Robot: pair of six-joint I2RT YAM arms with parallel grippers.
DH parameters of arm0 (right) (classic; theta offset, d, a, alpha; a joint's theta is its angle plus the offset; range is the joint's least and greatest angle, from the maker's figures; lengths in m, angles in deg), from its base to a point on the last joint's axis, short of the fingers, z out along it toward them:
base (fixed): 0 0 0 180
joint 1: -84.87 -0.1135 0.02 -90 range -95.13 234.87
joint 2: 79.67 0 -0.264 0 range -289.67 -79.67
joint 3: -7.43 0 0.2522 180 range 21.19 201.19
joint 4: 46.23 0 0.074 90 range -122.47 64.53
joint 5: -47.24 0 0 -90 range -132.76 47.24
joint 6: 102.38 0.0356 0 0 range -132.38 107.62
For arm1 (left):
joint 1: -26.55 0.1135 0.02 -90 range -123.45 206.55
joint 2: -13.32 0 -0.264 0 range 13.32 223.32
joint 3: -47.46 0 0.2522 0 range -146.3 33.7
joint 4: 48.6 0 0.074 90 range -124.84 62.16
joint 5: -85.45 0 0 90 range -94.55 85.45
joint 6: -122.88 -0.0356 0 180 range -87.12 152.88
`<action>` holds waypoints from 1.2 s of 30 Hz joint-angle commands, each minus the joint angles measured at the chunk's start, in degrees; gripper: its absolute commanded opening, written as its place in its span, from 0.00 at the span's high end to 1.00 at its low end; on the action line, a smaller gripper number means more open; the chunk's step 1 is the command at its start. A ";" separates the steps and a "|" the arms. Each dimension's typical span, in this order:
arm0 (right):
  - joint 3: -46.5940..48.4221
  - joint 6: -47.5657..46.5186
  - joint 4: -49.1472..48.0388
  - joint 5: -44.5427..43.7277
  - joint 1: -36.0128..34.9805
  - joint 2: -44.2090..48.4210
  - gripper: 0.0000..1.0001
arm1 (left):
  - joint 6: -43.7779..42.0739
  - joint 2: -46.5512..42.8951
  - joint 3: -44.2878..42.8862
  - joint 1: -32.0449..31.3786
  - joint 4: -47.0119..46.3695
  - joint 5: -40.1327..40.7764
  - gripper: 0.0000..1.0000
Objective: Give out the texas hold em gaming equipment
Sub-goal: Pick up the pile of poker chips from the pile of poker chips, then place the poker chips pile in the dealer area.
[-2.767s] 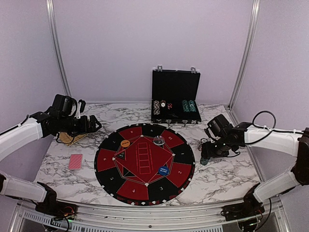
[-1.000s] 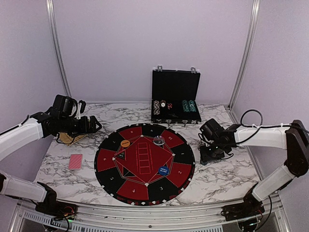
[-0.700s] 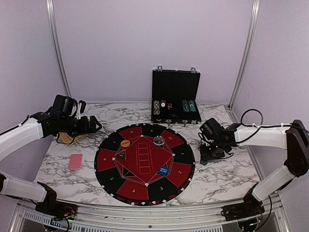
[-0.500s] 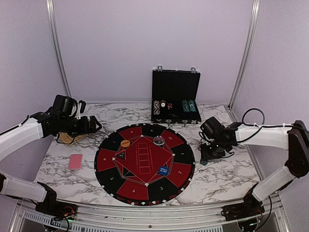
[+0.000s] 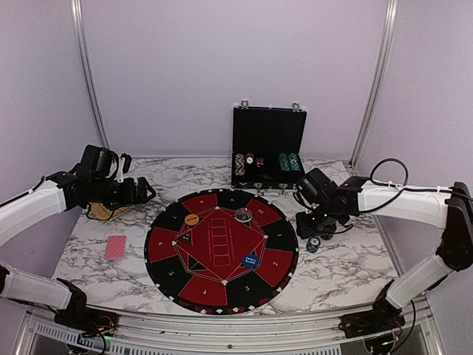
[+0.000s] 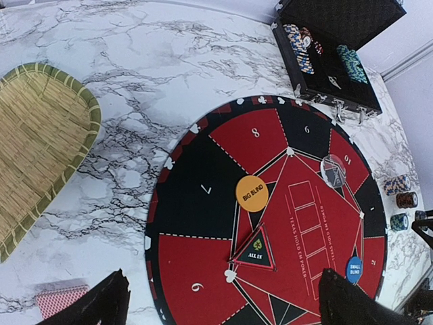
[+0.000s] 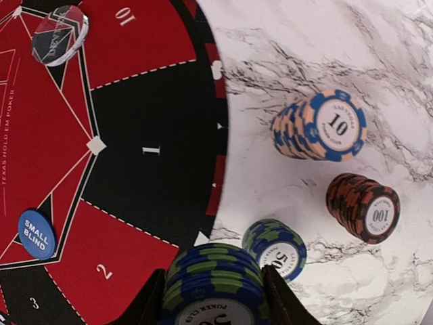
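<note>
- The right gripper (image 7: 215, 303) is clamped on one blue-and-green chip stack (image 7: 211, 271), with one finger against each side of it.
- Three more chip stacks stand on the marble table (image 7: 379, 54) ahead of that gripper, all apart from one another and all off the round mat (image 7: 135, 169).
- The "50" stack (image 7: 274, 249), teal and green, is the nearest and stands just beside the held stack.
- The dark red "100" stack (image 7: 363, 206) is further out, toward the right of the wrist view.
- The peach-and-blue "10" stack (image 7: 321, 125) is the farthest from the fingers.
- The left gripper (image 6: 222, 288) hangs above the table with its jaws wide apart and nothing between them.
- Three marker discs lie flat on the mat ahead of the left gripper.
- One is the orange disc (image 6: 252, 193), near the middle of the left wrist view; one is the clear disc (image 6: 333, 170), beyond it to the right; one is the blue disc (image 6: 354, 269), close by the right-hand finger.
- One black triangular marker (image 6: 254, 249) lies just nearer the gripper than the orange disc.
- One pack of red-backed cards (image 6: 61, 300) lies on the marble just beside the left-hand finger.
- One woven tray (image 6: 34, 142) lies further out on the same side.
- One black case (image 6: 342, 27) stands open, well apart from both grippers. It holds one grey-white row of chips (image 6: 298, 49) and one teal row (image 6: 352, 64).
</note>
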 commanded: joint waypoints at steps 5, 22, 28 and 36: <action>5.25 -0.49 -4.10 1.46 -2.50 -6.95 0.69 | 0.10 -0.29 0.27 0.39 -1.31 -0.56 0.01; 31.81 -9.89 -5.22 2.32 1.15 -32.60 0.69 | -0.20 0.23 0.24 0.39 -1.22 -0.51 0.01; 44.15 -12.50 -2.71 3.26 3.40 -42.55 0.69 | -0.35 0.76 0.14 0.54 -1.11 -0.40 0.01; 56.88 -15.13 0.04 3.97 5.33 -52.00 0.69 | -0.58 1.57 0.00 1.08 -1.05 -0.65 0.01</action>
